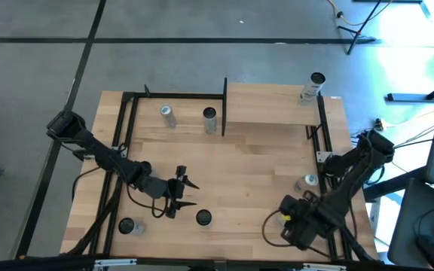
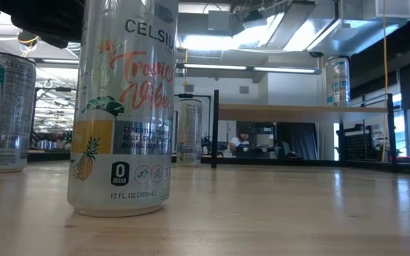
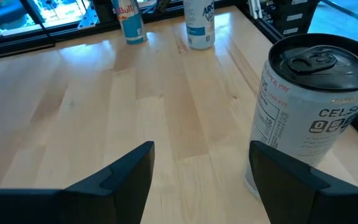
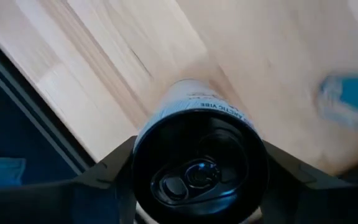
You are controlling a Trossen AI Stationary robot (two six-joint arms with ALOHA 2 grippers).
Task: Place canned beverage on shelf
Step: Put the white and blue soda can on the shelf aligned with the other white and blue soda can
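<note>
The Arctic Vibe can (image 4: 191,102) sat between the fingers of the right gripper (image 4: 197,180), seen from above with its dark lid and pull tab facing the wrist camera. The two dark fingers pressed against its opposite sides, so the can was gripped. It was near the table's (image 1: 262,165) front right corner, close to the black frame along the edge, and in the high view it was hidden under the right gripper (image 1: 298,222). Whether it stood on the wood or hung just above it could not be told. The shelf (image 1: 266,105) was well apart from it, at the far right of the table, with one can (image 1: 313,88) standing on its far right corner. A further can (image 1: 307,181) stood near the right arm. The left gripper (image 1: 181,192) hovered over the front left of the table, fingers (image 3: 126,171) spread wide and holding nothing, with a Celsius can (image 3: 309,112) just beside one of them. Two more cans (image 1: 166,115) stood at the table's far edge, left of the shelf.
</note>
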